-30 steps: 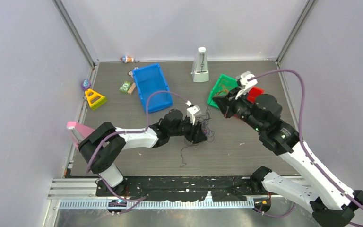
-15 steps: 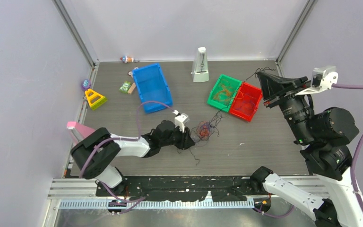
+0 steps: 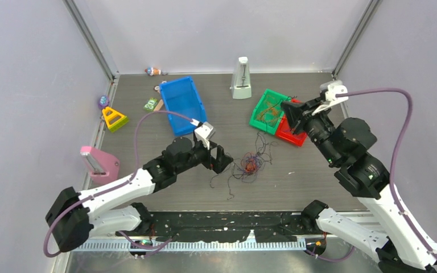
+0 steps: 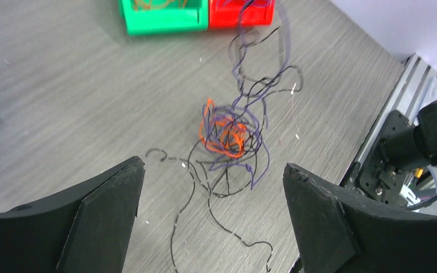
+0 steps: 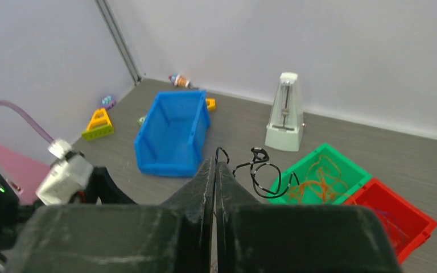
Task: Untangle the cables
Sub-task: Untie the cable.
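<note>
Left pincer (image 3: 219,162) backs off the cable clump (image 3: 250,165), jaws apart; right pincer (image 3: 289,108), clamped on a black strand (image 5: 252,173), swings over the green bin (image 3: 260,107); clump still knotted.

1. Cables (image 3: 250,165) lie mid-worktop (image 3: 284,182), just right of the left gripper (image 3: 226,161)
2. Behind them to the right, two small bins (image 3: 259,114) sit side by side; the right gripper (image 3: 287,107) hangs above them, a single strand (image 5: 252,173) at its tip
3. Metronome (image 3: 240,78) stands at the back, large bin (image 3: 183,105) to its left
4. Triangular toy (image 3: 114,118) sits near the left wall
</note>
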Tool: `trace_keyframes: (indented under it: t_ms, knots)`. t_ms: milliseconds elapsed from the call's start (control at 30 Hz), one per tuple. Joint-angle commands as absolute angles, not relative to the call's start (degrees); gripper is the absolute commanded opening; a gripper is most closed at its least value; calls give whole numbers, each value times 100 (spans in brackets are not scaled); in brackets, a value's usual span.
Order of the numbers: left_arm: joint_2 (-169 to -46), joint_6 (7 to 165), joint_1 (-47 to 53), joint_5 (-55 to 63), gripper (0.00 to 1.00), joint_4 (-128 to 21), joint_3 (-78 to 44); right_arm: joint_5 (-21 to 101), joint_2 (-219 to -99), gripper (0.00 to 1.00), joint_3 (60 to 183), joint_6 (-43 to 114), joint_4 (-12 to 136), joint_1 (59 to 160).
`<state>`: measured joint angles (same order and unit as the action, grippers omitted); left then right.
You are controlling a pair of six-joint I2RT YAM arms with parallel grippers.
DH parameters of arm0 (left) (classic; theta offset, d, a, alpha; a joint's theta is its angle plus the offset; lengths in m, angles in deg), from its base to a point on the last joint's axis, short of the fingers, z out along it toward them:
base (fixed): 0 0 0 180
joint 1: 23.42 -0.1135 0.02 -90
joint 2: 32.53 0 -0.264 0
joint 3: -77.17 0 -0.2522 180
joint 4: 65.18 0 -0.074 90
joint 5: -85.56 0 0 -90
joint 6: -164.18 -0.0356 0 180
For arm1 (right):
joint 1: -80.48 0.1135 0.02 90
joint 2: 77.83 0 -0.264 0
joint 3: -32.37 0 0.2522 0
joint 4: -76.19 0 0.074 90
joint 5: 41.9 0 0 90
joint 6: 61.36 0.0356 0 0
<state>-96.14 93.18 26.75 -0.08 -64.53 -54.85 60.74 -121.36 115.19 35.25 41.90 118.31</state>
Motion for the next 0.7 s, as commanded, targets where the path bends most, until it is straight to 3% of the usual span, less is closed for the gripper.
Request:
trace_keyframes:
  t_ms: [0, 433, 500, 567, 600, 667]
  knots:
    - [-9229, 8941, 2603, -184, 93, -5810, -4832, 5607, -12194, 5, 11295, 3656, 4303, 11862]
    - [-10133, 8715, 2580, 796, 93, -5994, -3119, 3716, -12650, 5, 11222, 3853, 4421, 11860]
    - [-10360, 8735, 2580, 933, 89, -6003, -2933, 3469, -12729, 5, 11210, 3952, 4477, 11858]
    - [-10566, 8704, 2580, 1050, 76, -5903, -2756, 3222, -12785, 5, 11176, 4045, 4567, 11862]
    - [-10660, 8678, 2580, 1084, 64, -5819, -2669, 3159, -12791, 5, 11160, 4093, 4651, 11863]
    - [-10826, 8614, 2580, 1130, 23, -5639, -2526, 3106, -12778, 5, 11073, 4162, 4745, 11864]
